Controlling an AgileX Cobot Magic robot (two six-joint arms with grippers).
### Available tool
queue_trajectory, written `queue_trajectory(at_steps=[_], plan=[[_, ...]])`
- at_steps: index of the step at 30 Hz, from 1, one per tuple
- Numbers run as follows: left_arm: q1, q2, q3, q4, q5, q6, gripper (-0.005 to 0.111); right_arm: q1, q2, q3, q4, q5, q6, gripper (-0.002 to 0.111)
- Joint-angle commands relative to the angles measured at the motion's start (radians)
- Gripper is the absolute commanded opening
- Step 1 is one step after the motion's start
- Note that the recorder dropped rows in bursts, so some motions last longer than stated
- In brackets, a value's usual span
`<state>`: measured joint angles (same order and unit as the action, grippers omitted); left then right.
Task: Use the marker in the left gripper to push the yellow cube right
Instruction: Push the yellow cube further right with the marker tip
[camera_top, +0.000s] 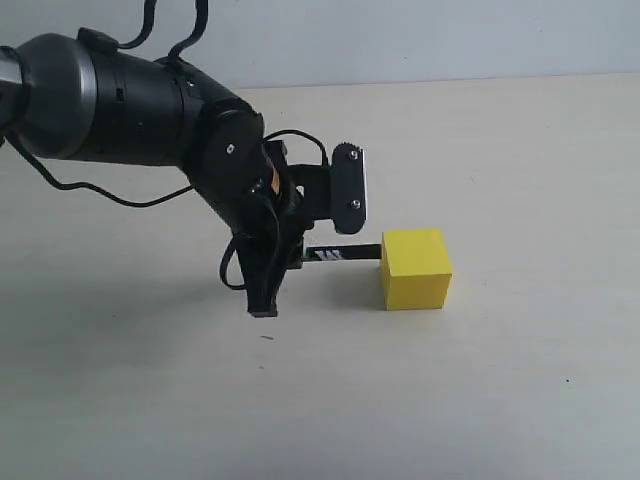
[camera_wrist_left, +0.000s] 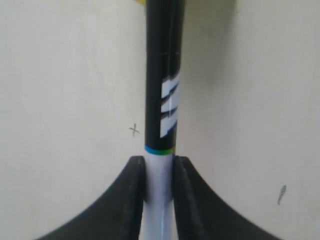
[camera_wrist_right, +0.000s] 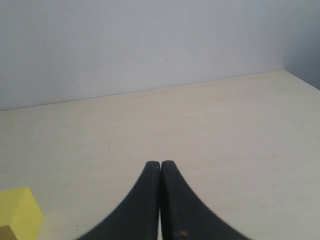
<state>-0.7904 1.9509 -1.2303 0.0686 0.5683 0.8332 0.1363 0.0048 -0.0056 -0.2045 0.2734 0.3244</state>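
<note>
Matte yellow and sharp-edged, the cube (camera_top: 415, 268) sat right of centre on the smooth pale surface (camera_top: 520, 150). The slim marker (camera_top: 345, 253) lay level, its long axis left-right and its black cap reaching the cube's left face. The left end effector (camera_wrist_left: 160, 167) clamped its white barrel; the right end effector (camera_wrist_right: 160, 167) was pressed together.

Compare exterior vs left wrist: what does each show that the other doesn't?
Exterior only: the whole yellow cube, with the marker tip at its left face, and the arm. Left wrist only: the left gripper fingers closed on the marker's white barrel, beside a green-blue ring. Shared: the marker's black half with white label, the table, and the cube, just a yellow sliver in the wrist view.
</note>
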Motion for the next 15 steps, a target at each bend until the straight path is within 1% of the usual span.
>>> queue_trajectory(at_steps=[1,4,7,10,12,15], plan=[[0.020,-0.001,-0.014,0.011,0.142,-0.031,0.000,-0.003,-0.005,0.006,-0.007,-0.006,-0.007,0.000],[0.026,-0.001,-0.014,0.014,0.210,-0.031,0.000,-0.003,-0.005,0.006,-0.007,-0.006,-0.007,0.000],[0.026,-0.001,-0.014,0.016,0.212,-0.031,0.000,-0.003,-0.005,0.006,-0.007,-0.006,-0.007,0.000],[0.022,0.003,-0.014,0.013,0.172,-0.031,0.000,-0.003,-0.005,0.006,-0.007,-0.006,-0.007,0.000],[0.020,0.011,-0.021,-0.001,0.118,-0.031,0.000,-0.003,-0.005,0.006,-0.007,-0.006,-0.007,0.000],[0.008,0.042,-0.057,-0.058,0.079,-0.031,0.000,-0.003,-0.005,0.006,-0.007,-0.006,-0.007,0.000]])
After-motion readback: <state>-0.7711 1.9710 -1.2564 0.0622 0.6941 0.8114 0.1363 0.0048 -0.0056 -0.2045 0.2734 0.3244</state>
